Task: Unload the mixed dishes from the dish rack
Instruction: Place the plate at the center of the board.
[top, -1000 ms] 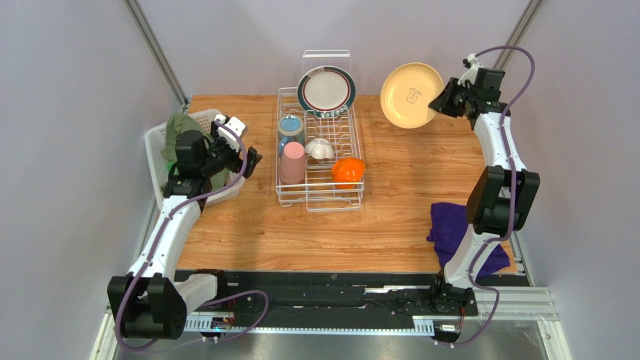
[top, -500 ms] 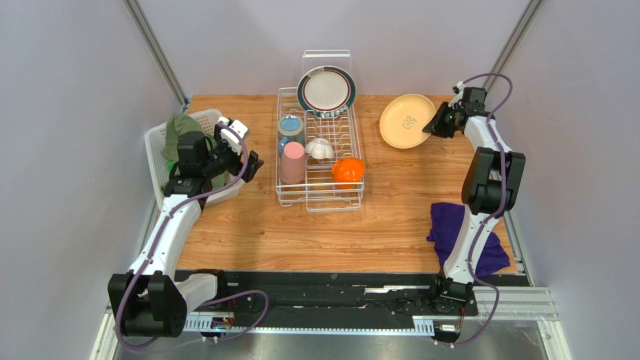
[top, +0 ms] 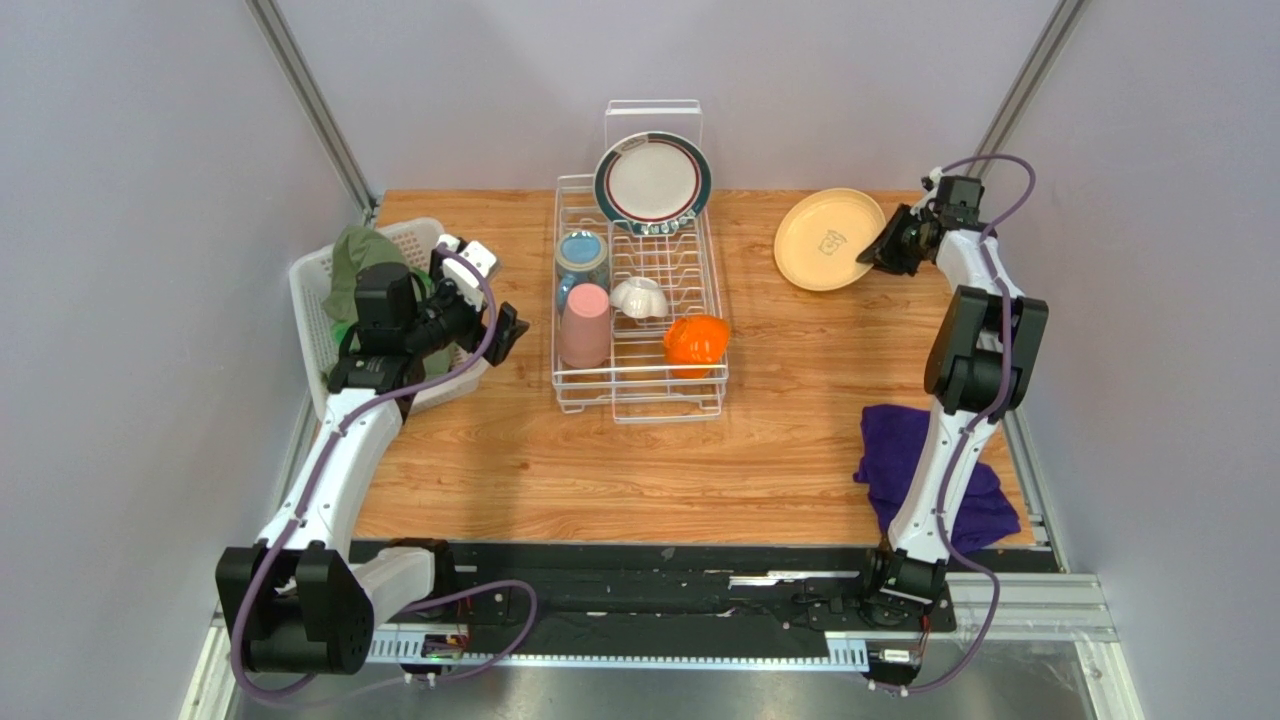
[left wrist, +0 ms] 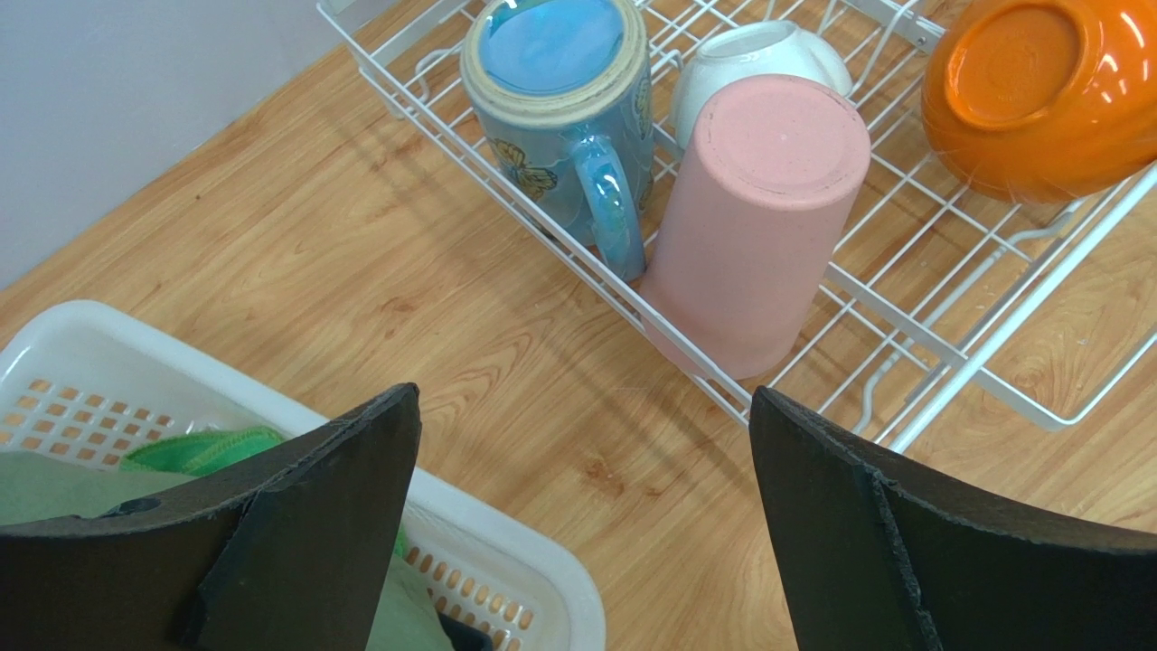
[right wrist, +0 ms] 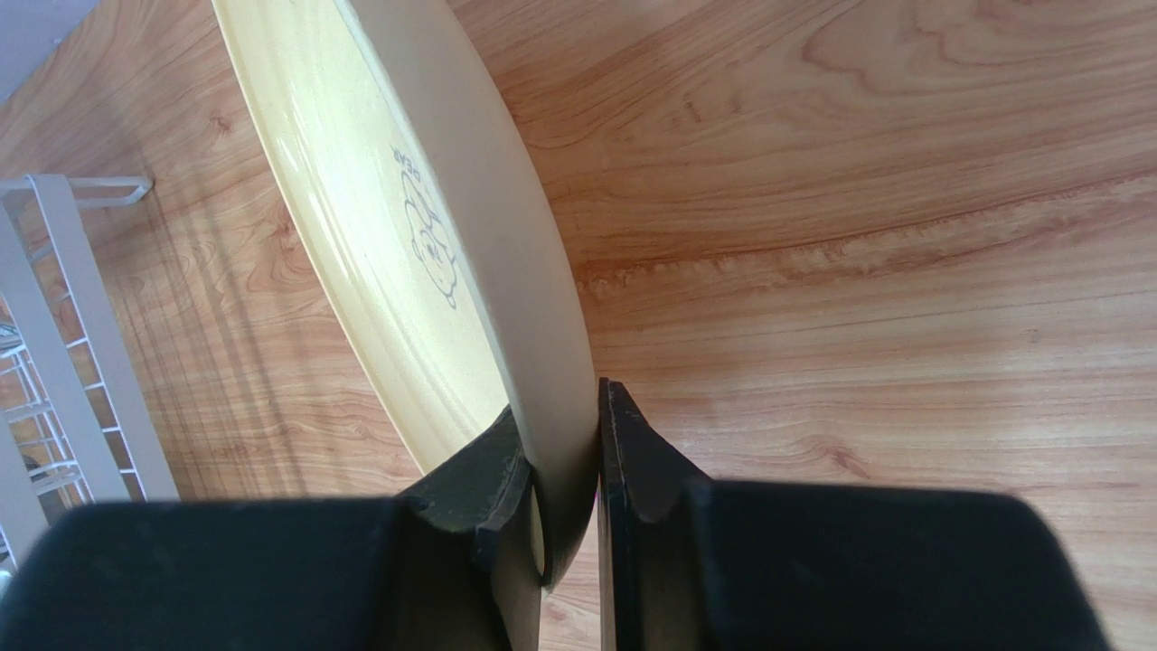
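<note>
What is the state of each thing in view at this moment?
white wire dish rack: holds five dishes.
pale yellow plate: outside rack, rim clamped in right gripper.
dark-rimmed white plate: on edge in rack.
blue patterned mug: upside down in rack.
pink cup: upside down in rack.
small white cup: upside down in rack.
orange bowl: overturned in rack.
left gripper: open, empty.

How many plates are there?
2. The dark-rimmed white plate stands in the dish rack, far end; the pale yellow plate is right of it, gripped by the right end effector.
</note>
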{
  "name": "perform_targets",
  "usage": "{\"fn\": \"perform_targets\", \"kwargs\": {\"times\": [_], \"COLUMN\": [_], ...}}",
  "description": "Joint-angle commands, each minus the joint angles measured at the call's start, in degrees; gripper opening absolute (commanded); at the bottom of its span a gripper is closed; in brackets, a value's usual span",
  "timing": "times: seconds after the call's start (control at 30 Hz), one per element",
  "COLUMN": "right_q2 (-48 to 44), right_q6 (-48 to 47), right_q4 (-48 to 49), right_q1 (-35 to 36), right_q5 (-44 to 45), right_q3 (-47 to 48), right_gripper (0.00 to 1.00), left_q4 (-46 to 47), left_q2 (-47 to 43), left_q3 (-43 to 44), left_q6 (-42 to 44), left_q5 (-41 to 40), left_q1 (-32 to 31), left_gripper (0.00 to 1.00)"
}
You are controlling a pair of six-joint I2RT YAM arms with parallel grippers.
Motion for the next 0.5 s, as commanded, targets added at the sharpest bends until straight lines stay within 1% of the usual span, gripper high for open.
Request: {"fn": "perform_targets", "kwargs": {"times": [0.0,0.17,0.2,0.3,0.47], "right_q2": [1.7,2.4,2.5,2.7,2.0], "right_q6": [1.0,0.3,0.2,-0.4,-1.6], "right_q4": [-1.0,-2.2,-2.5,-3.5,-4.2], "right_q1": [-0.5,-0.5,-0.5,-0.5,-0.5], "right_q5": [-0.8,0.1,0.4,1.1,2.7], "right_q3": [4.2,5.0,5.0,5.3,4.2], "right_gripper": [0.19,0.32,0.36,0.41,0.45], "left_q4": [0.5,0.5,0.5,0.4,0.4], "left_q2": [0.0,-0.3,-0.3,-0.4,-0.4], "left_q3": [0.7,0.4,0.3,0.2,-0.1], "left_q6": [2.3,2.7,2.7,2.9,3.0], "left_q5": [1.7,1.6,1.6,1.8,2.1], "left_q1": [0.2,0.2,0.2,0.3,0.3], "left_gripper": [0.99,0.99,0.99,0.99,0.99]}}
